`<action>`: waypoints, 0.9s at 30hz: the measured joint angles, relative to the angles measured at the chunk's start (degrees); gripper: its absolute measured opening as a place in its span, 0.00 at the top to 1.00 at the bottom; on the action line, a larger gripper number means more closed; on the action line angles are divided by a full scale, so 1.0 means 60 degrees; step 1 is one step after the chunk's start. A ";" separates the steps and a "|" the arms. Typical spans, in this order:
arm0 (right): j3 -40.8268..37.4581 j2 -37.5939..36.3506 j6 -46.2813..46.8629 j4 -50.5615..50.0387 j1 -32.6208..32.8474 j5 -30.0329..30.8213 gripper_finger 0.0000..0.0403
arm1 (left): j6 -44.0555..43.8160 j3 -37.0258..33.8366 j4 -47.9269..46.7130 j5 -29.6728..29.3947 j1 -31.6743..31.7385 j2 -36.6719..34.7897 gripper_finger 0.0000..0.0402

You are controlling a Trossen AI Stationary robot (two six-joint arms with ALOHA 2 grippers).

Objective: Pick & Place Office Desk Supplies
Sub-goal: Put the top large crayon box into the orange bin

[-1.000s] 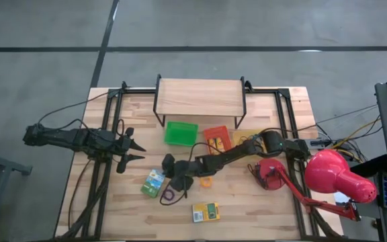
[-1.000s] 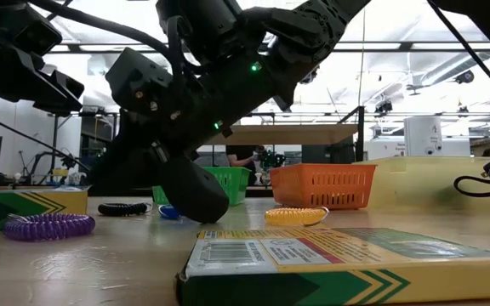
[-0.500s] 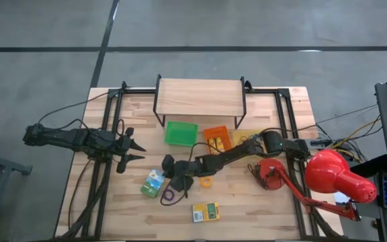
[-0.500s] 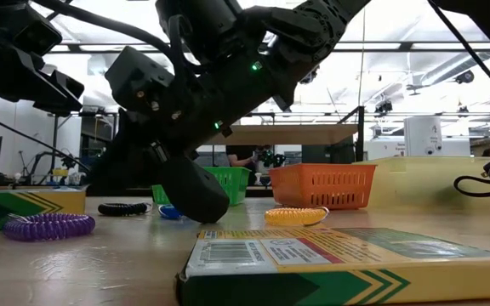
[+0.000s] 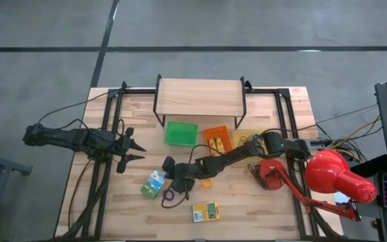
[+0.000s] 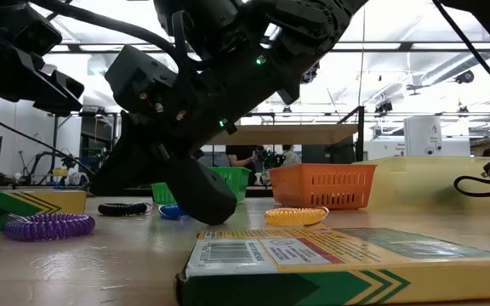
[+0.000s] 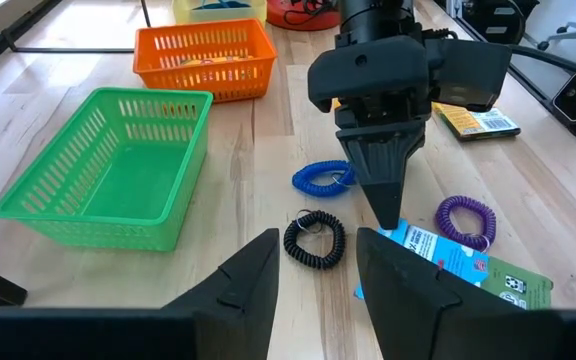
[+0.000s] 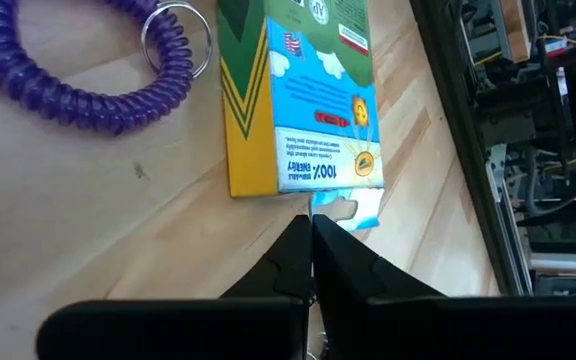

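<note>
My right gripper (image 8: pixel 313 225) is shut, its tip down at the table beside the end of a blue, green and yellow box (image 8: pixel 308 90) (image 7: pixel 453 265) (image 5: pixel 153 183). A purple coil band (image 8: pixel 78 95) (image 5: pixel 169 195) lies flat next to that box. Black (image 7: pixel 314 240) and blue (image 7: pixel 323 178) coil bands lie between the box and the green tray, and an orange one (image 6: pixel 296 215) lies nearer the right arm. A second box (image 5: pixel 205 212) lies flat near the front edge. At the table's left, my left gripper (image 7: pixel 316 275) (image 5: pixel 136 149) hangs open above the table. My right gripper comes slanting down from the table's right. Its shut fingertips (image 8: pixel 303 240) stand at the end of the box, by a pale blue flap (image 8: pixel 346 210). I cannot tell whether they touch it. The box lies flat on the table.
A green tray (image 5: pixel 181 133), an orange tray (image 5: pixel 217 139) and a yellow tray (image 7: pixel 218 8) stand in a row before a small wooden shelf (image 5: pixel 199 97). A big red desk lamp (image 5: pixel 328 176) stands at the right. Bare wood lies at the front left.
</note>
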 joint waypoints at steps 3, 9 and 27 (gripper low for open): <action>0.0000 -0.0008 0.0001 -0.0048 0.0047 0.0015 0.98 | 0.0000 0.0004 0.0000 -0.0001 -0.0004 0.0000 0.64; 0.0000 -0.0071 0.0000 -0.0187 0.0247 0.0717 0.98 | 0.0000 0.0000 0.0000 -0.0001 0.0000 0.0000 0.64; -0.0067 -0.0820 0.2080 -0.3011 0.0937 0.1525 0.98 | 0.0000 0.0002 0.0000 0.0001 -0.0004 0.0007 0.65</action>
